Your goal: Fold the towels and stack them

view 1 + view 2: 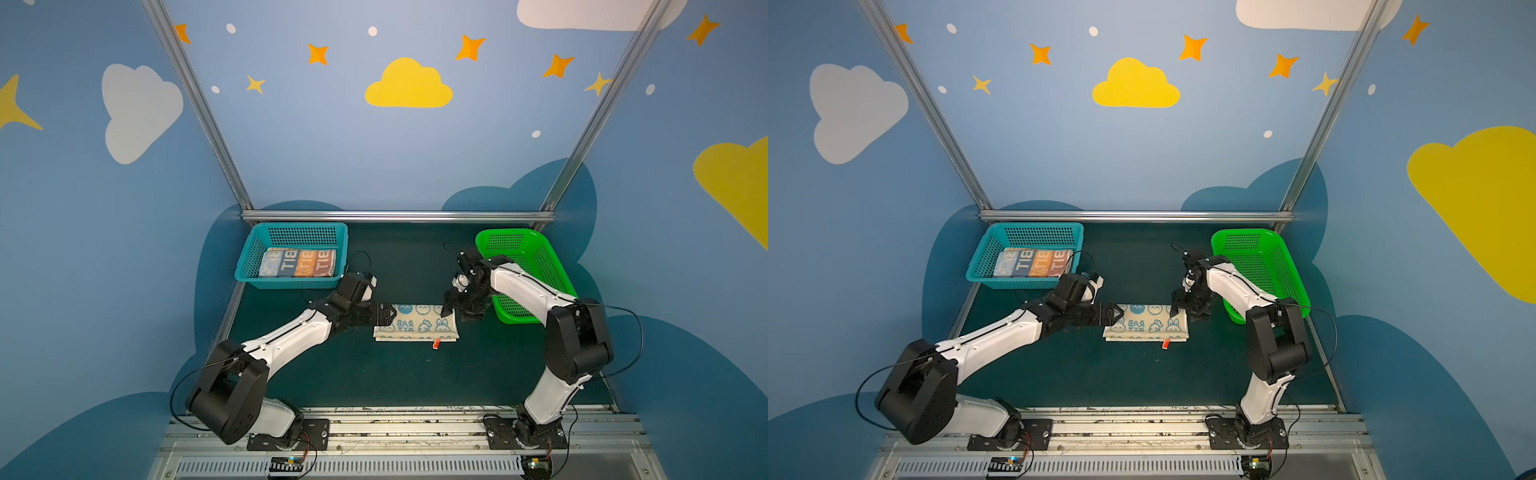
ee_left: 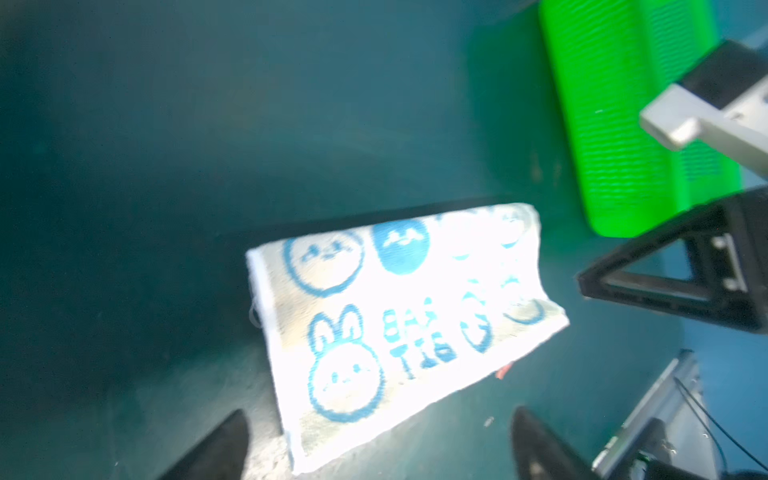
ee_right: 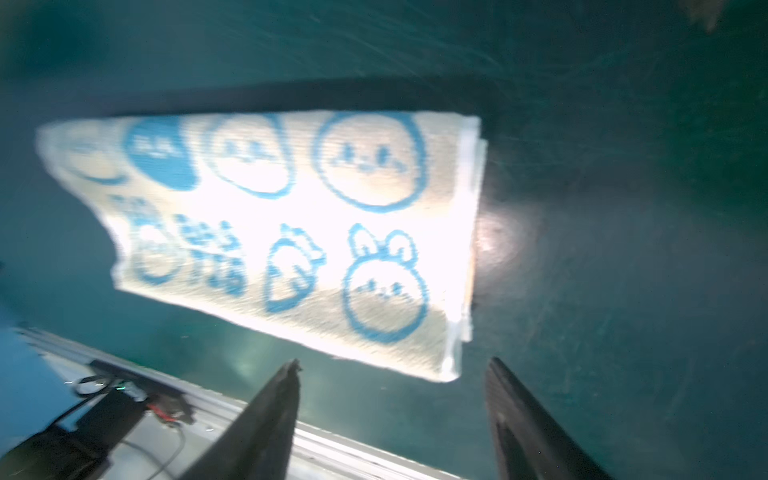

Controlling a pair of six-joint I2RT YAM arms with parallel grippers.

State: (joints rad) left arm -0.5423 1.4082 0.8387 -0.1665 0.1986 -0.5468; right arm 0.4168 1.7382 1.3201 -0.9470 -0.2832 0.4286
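Note:
A blue-cream towel [image 1: 415, 323] [image 1: 1146, 323] with rabbit prints lies folded into a long rectangle mid-table, a red tag [image 1: 436, 343] at its near edge. My left gripper [image 1: 388, 313] [image 1: 1117, 313] is at its left end, open, and holds nothing. In the left wrist view the left gripper [image 2: 380, 415] stands wide over the corner of this towel [image 2: 399, 324]. My right gripper [image 1: 457, 309] [image 1: 1181, 309] hovers open at the towel's right end. In the right wrist view the right gripper [image 3: 394, 360] is just off the edge of the same towel [image 3: 291, 232]. A striped towel [image 1: 297, 262] [image 1: 1034, 262] lies folded in the teal basket.
The teal basket [image 1: 249, 266] [image 1: 980, 266] stands at the back left. A green basket [image 1: 536, 257] [image 1: 1271, 257] [image 2: 615, 124] stands at the back right, behind the right arm. A metal rail [image 1: 395, 424] runs along the front edge with both arm bases.

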